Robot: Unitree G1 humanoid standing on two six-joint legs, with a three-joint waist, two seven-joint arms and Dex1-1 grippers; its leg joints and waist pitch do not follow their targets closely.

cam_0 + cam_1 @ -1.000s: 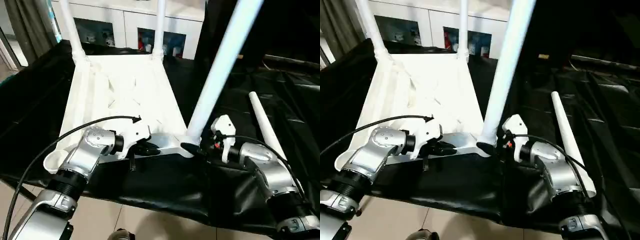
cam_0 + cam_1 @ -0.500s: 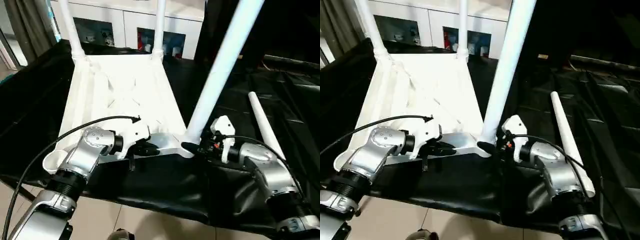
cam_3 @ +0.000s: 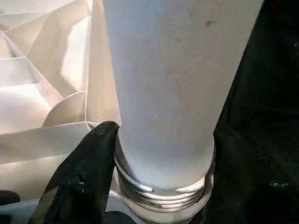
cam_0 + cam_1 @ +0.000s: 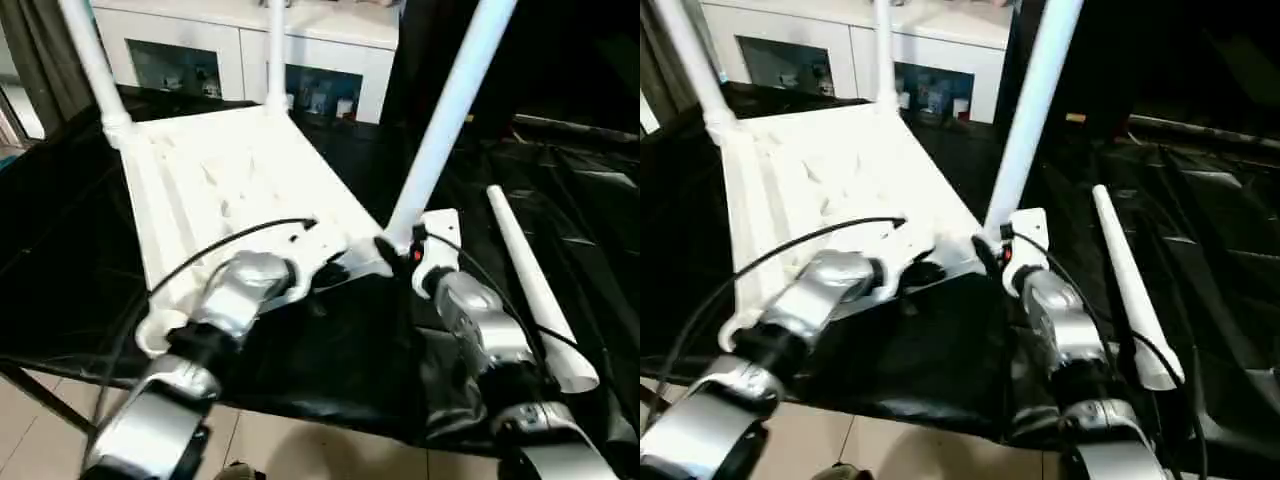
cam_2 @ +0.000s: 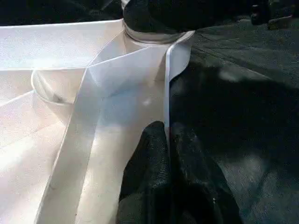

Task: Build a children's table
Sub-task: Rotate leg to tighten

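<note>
Stiff, light, slippery leg [image 4: 440,130]: right fingers [image 3: 86,172] grasp its threaded base; left fingers [image 5: 154,186] clenched on tabletop [image 4: 215,175] rim.

All three standing legs run off the top edge: two far ones [image 4: 92,60] [image 4: 272,50], one near [image 4: 450,110]. The right gripper's [image 4: 390,250] far finger is hidden behind that near leg. Items in the cabinet [image 4: 300,80] are too blurred to identify.
</note>
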